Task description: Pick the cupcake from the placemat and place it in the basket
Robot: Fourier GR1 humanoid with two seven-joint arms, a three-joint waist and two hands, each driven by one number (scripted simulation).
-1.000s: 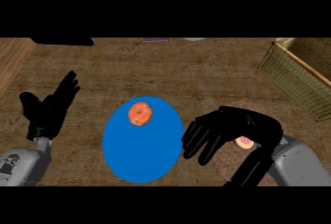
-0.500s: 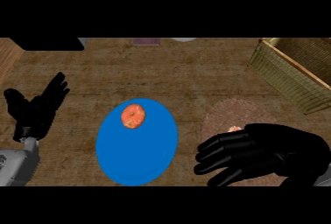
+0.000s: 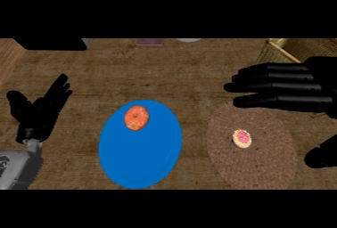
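Meanwhile the cupcake (image 3: 242,138) sat on the round brown placemat (image 3: 270,164) at the right of the counter (image 3: 164,71), untouched. Above its far edge hung the right hand (image 3: 289,87), fingers straight, grasping nothing. The basket (image 3: 289,50) stood far right. At left, the left hand (image 3: 39,111) rested released beside a blue plate (image 3: 138,160) carrying an orange pastry (image 3: 136,118).

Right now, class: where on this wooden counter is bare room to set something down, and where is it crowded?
Bare wood runs across the counter's far strip, above the blue oval plate bearing an orange fruit. A narrow gap separates the plate from the round brown placemat. It is crowded at right: open right hand hovers over pink-topped cupcake, beside wicker basket.
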